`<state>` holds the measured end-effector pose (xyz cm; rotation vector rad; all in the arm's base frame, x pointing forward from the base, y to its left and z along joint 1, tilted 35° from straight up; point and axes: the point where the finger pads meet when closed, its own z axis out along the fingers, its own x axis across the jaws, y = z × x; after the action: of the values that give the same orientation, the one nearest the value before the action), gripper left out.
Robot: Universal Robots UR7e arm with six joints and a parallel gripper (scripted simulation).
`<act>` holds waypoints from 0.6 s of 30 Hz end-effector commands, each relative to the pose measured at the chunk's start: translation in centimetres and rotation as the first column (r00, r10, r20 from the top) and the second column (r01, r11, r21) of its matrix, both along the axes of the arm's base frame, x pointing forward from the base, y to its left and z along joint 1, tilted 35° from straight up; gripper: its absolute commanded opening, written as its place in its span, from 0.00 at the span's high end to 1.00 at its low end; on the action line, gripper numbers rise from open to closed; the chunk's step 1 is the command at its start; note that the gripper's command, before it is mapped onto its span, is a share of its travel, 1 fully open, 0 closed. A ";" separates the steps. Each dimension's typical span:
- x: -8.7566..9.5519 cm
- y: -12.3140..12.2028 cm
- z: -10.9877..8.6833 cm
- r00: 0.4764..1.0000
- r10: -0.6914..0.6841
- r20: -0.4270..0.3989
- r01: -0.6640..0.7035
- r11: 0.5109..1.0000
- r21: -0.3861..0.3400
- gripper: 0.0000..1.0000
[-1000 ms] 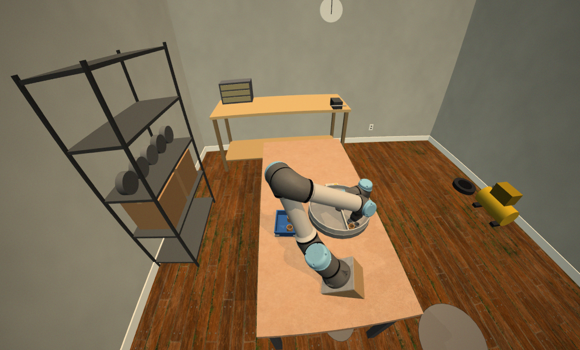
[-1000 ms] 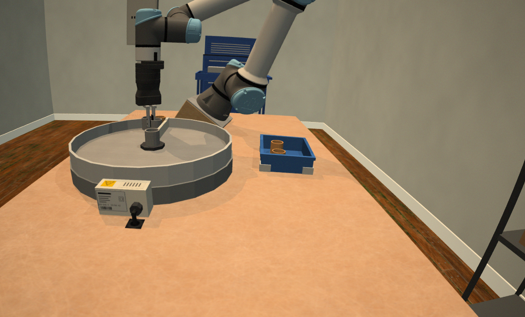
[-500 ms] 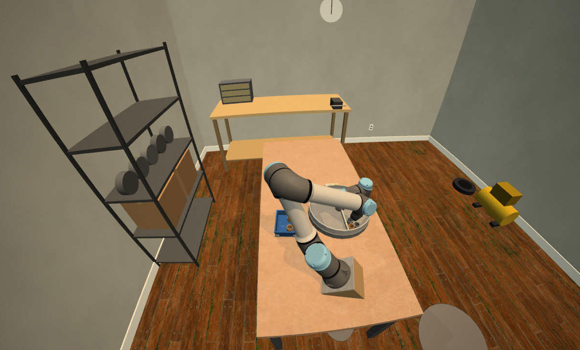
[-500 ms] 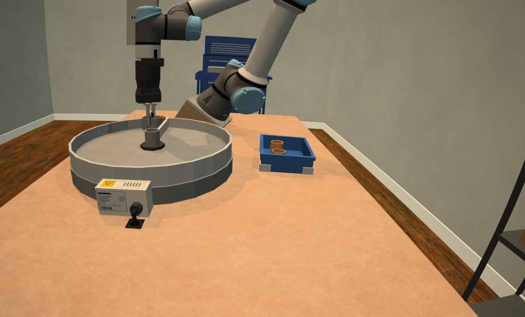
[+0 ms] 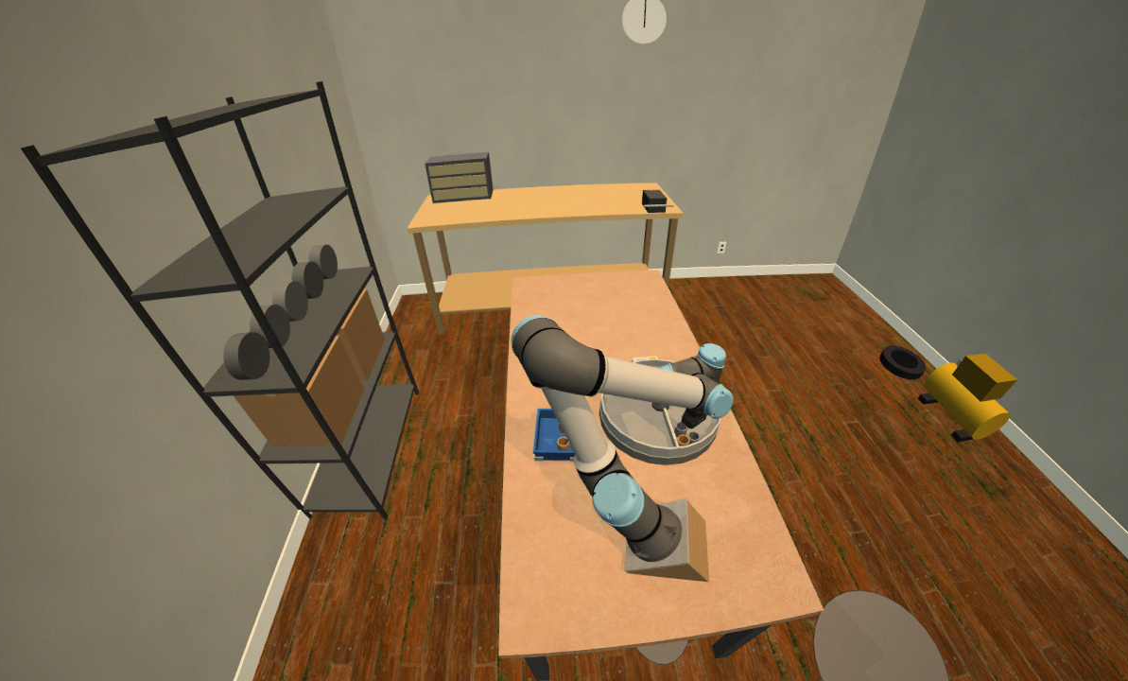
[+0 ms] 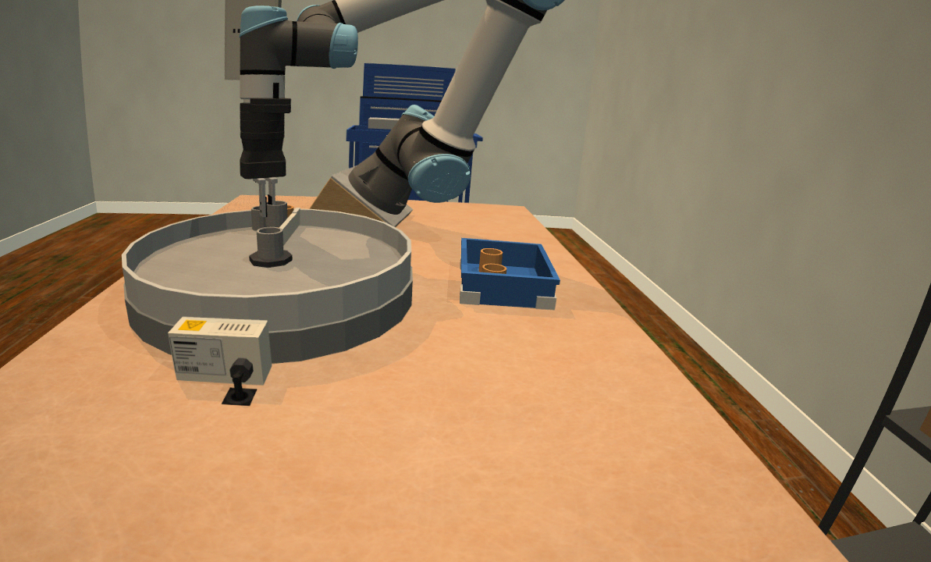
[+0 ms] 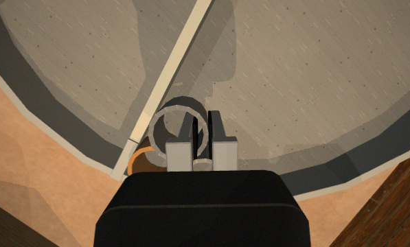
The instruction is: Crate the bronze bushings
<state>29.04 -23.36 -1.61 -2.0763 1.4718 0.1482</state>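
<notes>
My gripper (image 6: 267, 213) (image 7: 202, 125) is shut on the wall of a grey steel bushing (image 6: 278, 215) (image 7: 182, 100), one finger inside its bore and one outside. It is low over the near part of the turning table (image 5: 627, 442) (image 6: 342, 282) (image 7: 294, 68). Whether the bushing is lifted I cannot tell. A bronze bushing (image 5: 684, 440) (image 7: 132, 160) stands beside it near the divider, partly hidden in the wrist view. Another steel bushing (image 5: 693, 437) (image 6: 257, 218) is mostly hidden under my gripper. The blue crate (image 6: 517, 287) holds two bronze bushings, one tall (image 6: 491, 257) and one low (image 6: 494, 269).
The turning table has a raised rim and a pale divider bar (image 5: 668, 423) (image 7: 170, 68). A grey cylinder (image 6: 270, 243) with a dark base stands at its middle. A white control box (image 6: 220, 356) sits at its far side. The arm's upper link partly covers the crate in the top view.
</notes>
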 end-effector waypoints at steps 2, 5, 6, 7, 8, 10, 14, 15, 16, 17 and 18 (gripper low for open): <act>0.0 -0.1 0.0 1.000 0.000 0.000 0.000 1.000 -0.001 1.00; -0.1 -0.2 0.3 1.000 0.000 0.000 0.000 1.000 -0.001 1.00; -0.1 -0.3 0.4 1.000 0.000 0.000 0.000 1.000 -0.001 1.00; -0.1 -0.4 0.5 1.000 0.000 0.000 0.000 1.000 -0.001 1.00; -0.2 -0.4 0.6 1.000 0.000 0.000 0.000 1.000 -0.001 1.00; -0.2 -0.4 0.6 1.000 0.000 0.000 0.000 1.000 -0.001 1.00; -0.2 -0.4 0.6 1.000 0.000 0.000 0.000 1.000 -0.001 1.00; -0.2 -0.4 0.6 1.000 0.000 0.000 0.000 1.000 -0.001 1.00; -0.2 -0.4 0.6 1.000 0.000 0.000 0.000 1.000 -0.001 1.00; -0.2 -0.4 0.6 1.000 0.000 0.000 0.000 1.000 -0.001 1.00; -0.2 -0.4 0.6 1.000 0.000 0.000 0.000 1.000 -0.001 1.00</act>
<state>28.86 -23.75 -0.99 -2.0763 1.4718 0.1482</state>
